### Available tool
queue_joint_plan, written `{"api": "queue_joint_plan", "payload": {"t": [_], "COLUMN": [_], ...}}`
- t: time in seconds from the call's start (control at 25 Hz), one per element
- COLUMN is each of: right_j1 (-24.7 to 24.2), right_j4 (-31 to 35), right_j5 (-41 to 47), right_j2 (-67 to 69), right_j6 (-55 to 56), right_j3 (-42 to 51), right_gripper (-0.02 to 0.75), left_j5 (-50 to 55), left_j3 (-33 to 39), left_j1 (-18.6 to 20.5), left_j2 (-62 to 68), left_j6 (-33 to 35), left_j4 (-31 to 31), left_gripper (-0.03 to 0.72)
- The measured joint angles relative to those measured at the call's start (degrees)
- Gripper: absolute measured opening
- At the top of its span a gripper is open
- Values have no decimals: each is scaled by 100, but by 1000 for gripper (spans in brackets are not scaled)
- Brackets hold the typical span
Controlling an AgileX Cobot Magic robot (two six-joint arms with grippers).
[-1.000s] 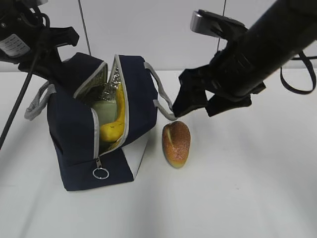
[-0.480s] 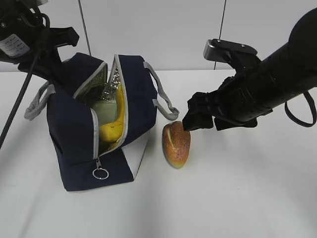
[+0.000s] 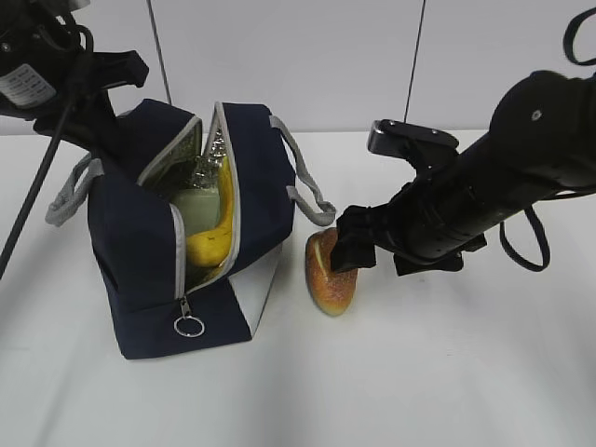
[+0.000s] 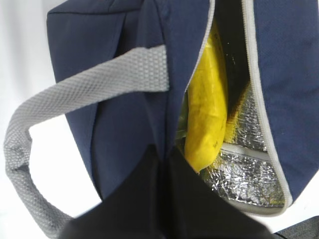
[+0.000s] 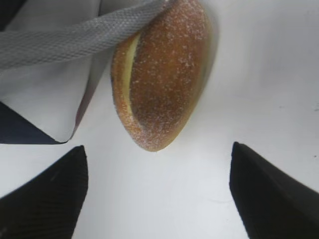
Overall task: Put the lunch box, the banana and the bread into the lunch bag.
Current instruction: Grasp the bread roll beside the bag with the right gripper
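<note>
The navy lunch bag (image 3: 140,251) stands open at the left, its zipper undone. Inside it, the yellow banana (image 3: 212,237) leans against the pale green lid of the lunch box (image 3: 197,207). My left gripper (image 3: 110,130) is shut on the bag's back edge; in the left wrist view (image 4: 164,157) its jaws pinch navy fabric beside the banana (image 4: 207,99). The golden-brown bread (image 3: 328,277) lies on the table right of the bag. My right gripper (image 3: 348,250) is open, low over the bread's far end. In the right wrist view (image 5: 159,169) the bread (image 5: 162,79) lies just ahead of the spread fingers (image 5: 50,194).
A grey strap handle (image 3: 312,200) hangs off the bag's right side and reaches the bread; in the right wrist view this strap (image 5: 75,40) crosses the bread's top. Another handle (image 4: 75,84) loops on the left. A ring pull (image 3: 189,325) hangs at the bag's front. White table (image 3: 447,372).
My right gripper came down from above the table to the bread, and now covers its far end. The left gripper, bag and bread have not moved.
</note>
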Motion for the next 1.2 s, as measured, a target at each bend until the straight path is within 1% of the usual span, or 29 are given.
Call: {"api": "queue_joint_plan", "payload": {"t": [0.12,0.36,0.6,0.76,0.92,1.0,1.08,1.2], "right_j1": [0,0,0,0,-13,-13,-13,-13], "right_j4": [48,107,162,175,265,265,229,-79], "right_j5": [-149,-182,-34,182,321,409,598,1040], "right_j2": [292,865,1329,1597,1691,1701,1712,1733], "right_j6": [-10,-10,-10,-19,-19,-19,-19,-19], "right_j3": [-43,-576,-1208,-1414,-1496,-1550,-1640,-1867], "right_gripper": [659,648,632,601,587,558,507,463], "left_j5": [0,0,0,0,0,2,2,13], "left_j3": [0,0,0,0,0,0,0,0], "left_j1": [0,0,0,0,0,0,0,0], "left_j2": [0,0,0,0,0,0,0,0], "left_j6": [0,0,0,0,0,0,0,0], "left_j4": [0,0,5,5,5,5,5,5], "left_gripper": [0,0,0,0,0,0,0,0]}}
